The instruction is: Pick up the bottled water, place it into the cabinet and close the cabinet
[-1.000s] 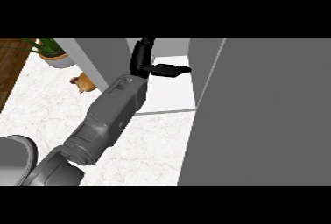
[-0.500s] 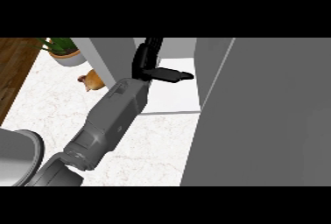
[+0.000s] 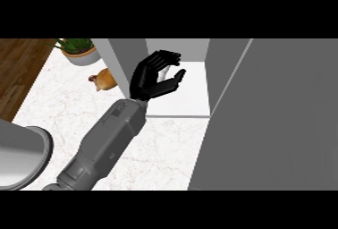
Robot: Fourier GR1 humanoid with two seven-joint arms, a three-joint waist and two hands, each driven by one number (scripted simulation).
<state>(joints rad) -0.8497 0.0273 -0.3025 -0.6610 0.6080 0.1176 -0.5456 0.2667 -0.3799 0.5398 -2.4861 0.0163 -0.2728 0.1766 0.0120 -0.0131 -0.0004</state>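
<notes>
A single grey forearm rises from the lower left of the frame to the upper centre, where its black hand (image 3: 156, 79) stands at the mouth of the cabinet (image 3: 178, 100), fingers curved and thumb apart, holding nothing; by its entry from the left it looks to be the robot's left hand, while the other hand is out of frame. The bottled water cannot be seen anywhere: not on the white marble worktop (image 3: 66, 116), not in the hand, and not on the pale cabinet floor showing to the right of the hand, so it is either deeper inside, hidden behind the hand or the grey side panel, or outside the picture. Judging from the empty hand at the opening, the placing step may well be over, though the frame does not prove it. What plainly remains is the closing: the large grey cabinet door (image 3: 277, 120) filling the right of the frame stands swung out, leaving the interior exposed. At the upper left a small potted plant (image 3: 79, 50) sits on the worktop, with an orange-brown object (image 3: 102, 81) just below it beside the cabinet's left panel, and a grey rounded shape (image 3: 20, 156) at the lower left edge
</notes>
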